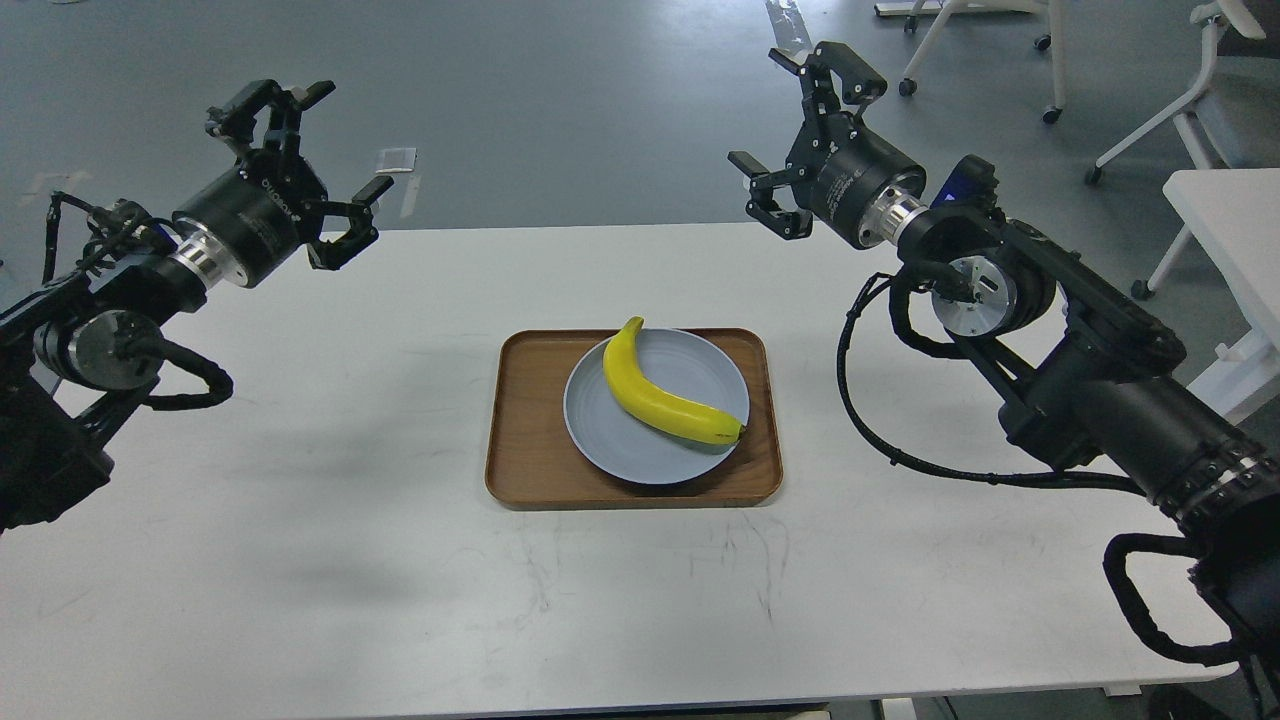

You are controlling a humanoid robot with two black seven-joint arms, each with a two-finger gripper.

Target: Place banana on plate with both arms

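A white table (300, 520) carried a brown wooden tray (520, 440) at its centre. Two black arms reached in from either side, raised above the far table edge and well apart from the tray. The left gripper (320, 170) had its fingers spread wide and held nothing; the right gripper (800, 140) was likewise spread and empty. The plate (690, 365) sat inside the tray. The banana (660, 395) lay across the plate, one tip just over the far-left rim, the other at the right rim.
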